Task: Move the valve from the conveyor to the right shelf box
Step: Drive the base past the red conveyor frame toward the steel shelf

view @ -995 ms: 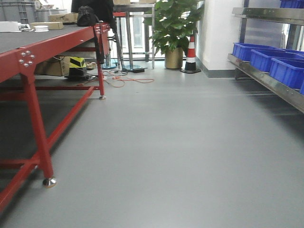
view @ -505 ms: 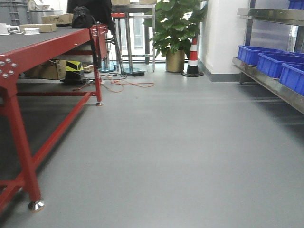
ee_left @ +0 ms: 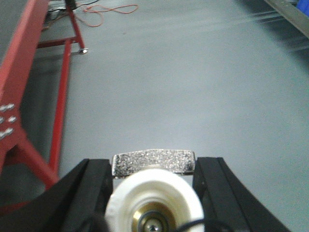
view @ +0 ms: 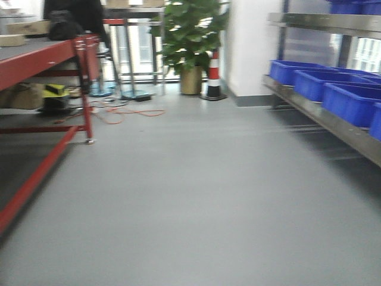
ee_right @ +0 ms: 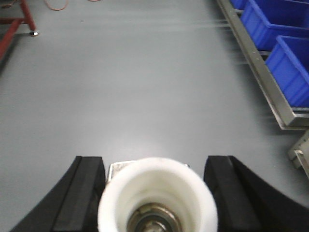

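Note:
In the left wrist view a valve point(ee_left: 153, 191), with a white round body, a brass centre and a rough silver block, sits between the black fingers point(ee_left: 84, 193) of my left gripper point(ee_left: 153, 162), which is shut on it above the grey floor. A second valve point(ee_right: 157, 186), white with a metal core, is held the same way in my right gripper point(ee_right: 154, 162). The conveyor point(view: 21, 50), a dark belt on a red frame, runs along the left. The right shelf point(view: 333, 122) carries blue boxes point(view: 348, 101), also seen as blue boxes point(ee_right: 289, 67) in the right wrist view.
Red conveyor legs point(view: 86, 113) and crossbars stand at the left, with orange cables point(view: 122, 113) on the floor behind them. A potted plant point(view: 190, 44) and a striped cone point(view: 213, 74) stand at the far wall. Grey floor point(view: 196, 196) lies between conveyor and shelf.
The front view has swung to the right: the red conveyor frame has slid toward the left edge and more of the shelf with blue boxes shows.

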Available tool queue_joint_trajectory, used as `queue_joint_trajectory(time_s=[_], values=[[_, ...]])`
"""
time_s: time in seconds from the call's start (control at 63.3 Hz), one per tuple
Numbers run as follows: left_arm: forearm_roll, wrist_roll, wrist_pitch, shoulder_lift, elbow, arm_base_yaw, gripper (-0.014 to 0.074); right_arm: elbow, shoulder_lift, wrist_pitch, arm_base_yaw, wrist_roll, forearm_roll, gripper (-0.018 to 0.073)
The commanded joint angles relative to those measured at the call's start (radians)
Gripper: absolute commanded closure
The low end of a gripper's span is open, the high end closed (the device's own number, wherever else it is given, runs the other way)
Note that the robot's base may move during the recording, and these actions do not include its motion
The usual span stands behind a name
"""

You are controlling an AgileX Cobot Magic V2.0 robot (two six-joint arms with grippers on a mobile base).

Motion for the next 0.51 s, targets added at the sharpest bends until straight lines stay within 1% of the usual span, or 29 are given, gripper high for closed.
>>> queue_joint_trajectory(time_s=[0.0,0.489], values=[[-0.012,-0.008,-0.052,-0.009,-0.008,-0.006,0.0707,-0.017,-0.013,-0.068,-0.002,-0.007,-0.007,0.0713],[-0.012,-0.008,-0.052,-0.009,-0.008,-0.006,0.0707,-0.017,-0.013,-0.068,-0.002,-0.007,-0.007,0.0713]])
